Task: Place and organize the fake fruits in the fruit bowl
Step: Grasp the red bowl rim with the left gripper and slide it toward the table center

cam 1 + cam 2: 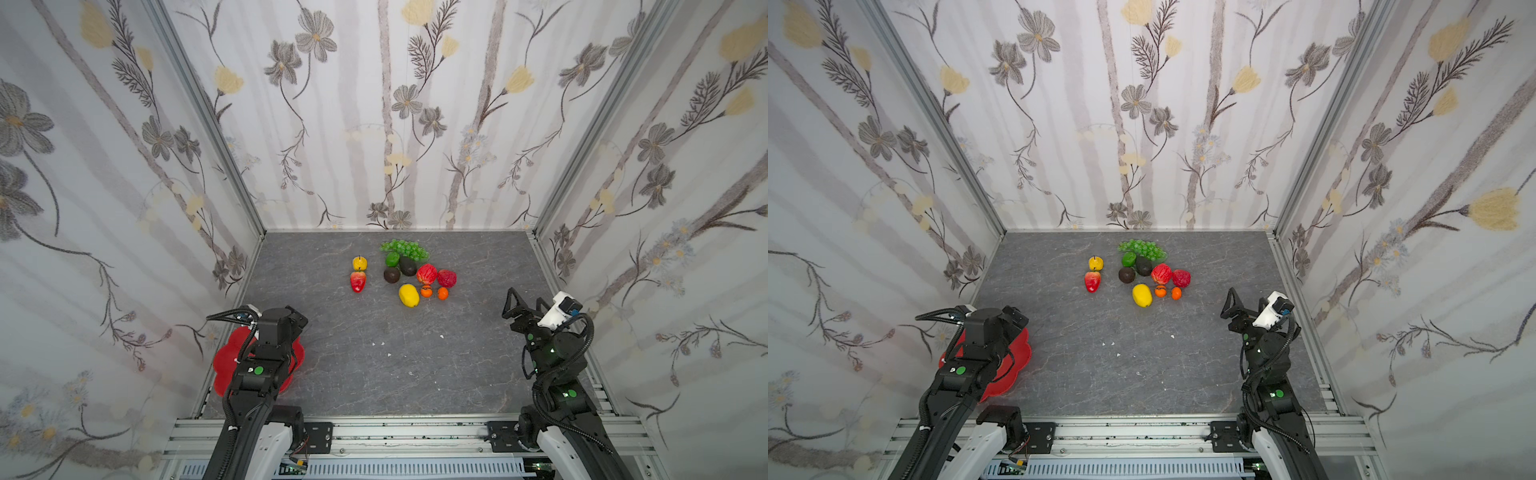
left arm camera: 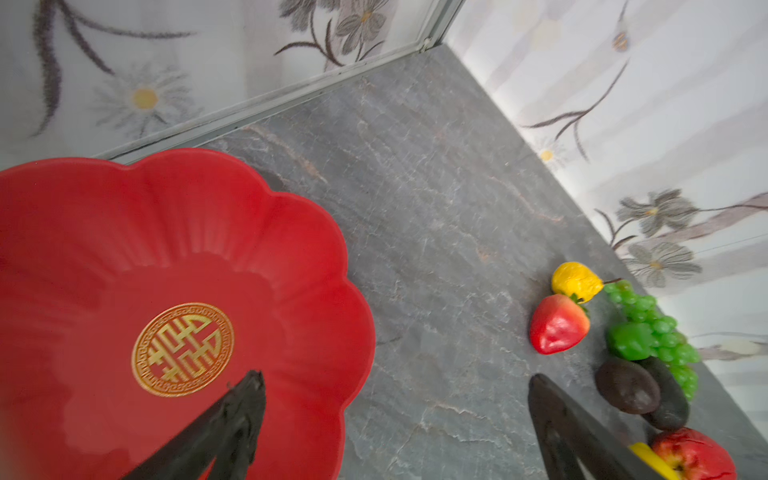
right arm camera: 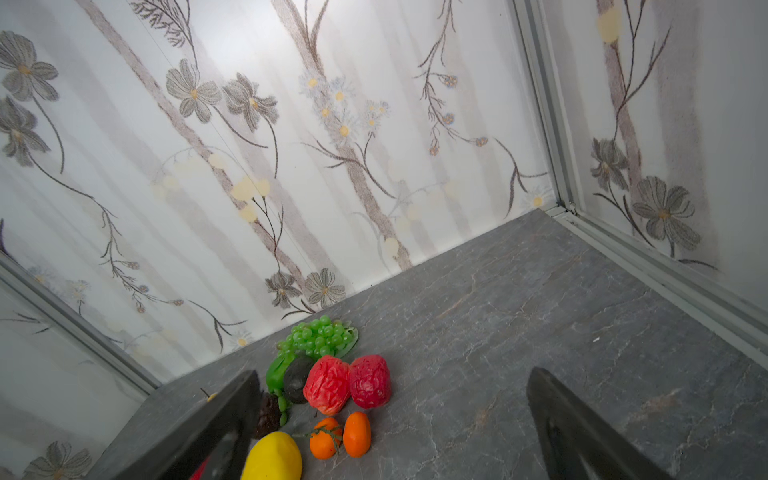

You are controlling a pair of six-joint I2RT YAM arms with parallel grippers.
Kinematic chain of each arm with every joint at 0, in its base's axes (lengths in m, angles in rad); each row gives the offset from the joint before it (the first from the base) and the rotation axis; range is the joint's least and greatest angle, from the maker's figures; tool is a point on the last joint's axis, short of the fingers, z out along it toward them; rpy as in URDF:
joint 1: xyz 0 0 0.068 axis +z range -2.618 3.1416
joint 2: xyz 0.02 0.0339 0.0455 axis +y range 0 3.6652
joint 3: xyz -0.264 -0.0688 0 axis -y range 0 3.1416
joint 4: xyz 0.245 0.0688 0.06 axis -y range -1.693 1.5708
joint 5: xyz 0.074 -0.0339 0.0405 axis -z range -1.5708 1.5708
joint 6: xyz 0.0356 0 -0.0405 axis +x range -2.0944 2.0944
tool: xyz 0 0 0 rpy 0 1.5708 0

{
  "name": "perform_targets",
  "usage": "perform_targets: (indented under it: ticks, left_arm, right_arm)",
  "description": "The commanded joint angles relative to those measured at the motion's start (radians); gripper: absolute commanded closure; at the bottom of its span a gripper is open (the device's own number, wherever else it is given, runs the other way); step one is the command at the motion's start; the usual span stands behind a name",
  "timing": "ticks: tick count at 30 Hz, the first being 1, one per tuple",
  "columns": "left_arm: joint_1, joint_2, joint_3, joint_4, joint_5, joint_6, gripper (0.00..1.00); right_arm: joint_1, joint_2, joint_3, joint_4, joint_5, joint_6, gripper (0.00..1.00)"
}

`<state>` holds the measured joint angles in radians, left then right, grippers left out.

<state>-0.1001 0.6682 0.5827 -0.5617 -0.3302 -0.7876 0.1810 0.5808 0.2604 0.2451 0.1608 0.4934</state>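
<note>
The fake fruits lie in a cluster at the back middle of the table: green grapes (image 1: 403, 248), a green pepper, two dark avocados (image 1: 407, 267), two wrinkled red fruits (image 1: 427, 274), a lemon (image 1: 409, 295) and two tiny oranges (image 1: 426, 292). A yellow pear (image 1: 360, 263) and a strawberry (image 1: 358, 281) sit slightly left of them. The red scalloped fruit bowl (image 2: 316, 232) rests empty at the front left, partly under my left arm. My left gripper (image 2: 397, 376) hangs open over the bowl's edge. My right gripper (image 1: 524, 301) is open, right of the fruits.
Flowered walls close in the grey stone-look table on three sides. A metal rail (image 1: 415, 432) runs along the front edge. A few small white specks (image 1: 389, 354) lie on the table's middle.
</note>
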Motion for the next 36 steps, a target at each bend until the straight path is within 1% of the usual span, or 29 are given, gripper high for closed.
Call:
perform_targets:
  ticks: [1, 8, 15, 18, 24, 28, 32, 36]
  left_arm:
    - [0.002, 0.059, 0.012, -0.109, -0.055, -0.012, 0.0]
    - [0.002, 0.267, 0.041, -0.062, -0.008, 0.028, 0.0]
    - [0.001, 0.458, 0.09, -0.046, 0.04, 0.072, 0.0]
    - [0.001, 0.52, 0.105, -0.036, 0.072, 0.089, 0.0]
    - [0.002, 0.588, 0.119, -0.011, 0.132, 0.106, 0.0]
    - [-0.003, 0.66, 0.129, -0.001, 0.178, 0.113, 0.0]
    - [-0.03, 0.698, 0.137, 0.0, 0.215, 0.117, 0.0]
    - [-0.076, 0.705, 0.141, 0.001, 0.254, 0.108, 0.0]
  right_arm:
    - [0.0, 0.021, -0.02, -0.021, -0.041, 0.037, 0.0]
    - [0.0, 0.086, -0.066, 0.02, -0.031, 0.019, 0.0]
    - [0.0, 0.078, -0.161, 0.127, -0.043, 0.021, 0.0]
    - [0.0, 0.073, -0.17, 0.143, -0.042, 0.022, 0.0]
    - [0.0, 0.07, -0.179, 0.154, -0.034, 0.022, 0.0]
    - [0.0, 0.071, -0.181, 0.158, -0.031, 0.024, 0.0]
    - [0.0, 0.071, -0.181, 0.156, -0.029, 0.024, 0.0]
    - [0.0, 0.073, -0.179, 0.154, -0.027, 0.024, 0.0]
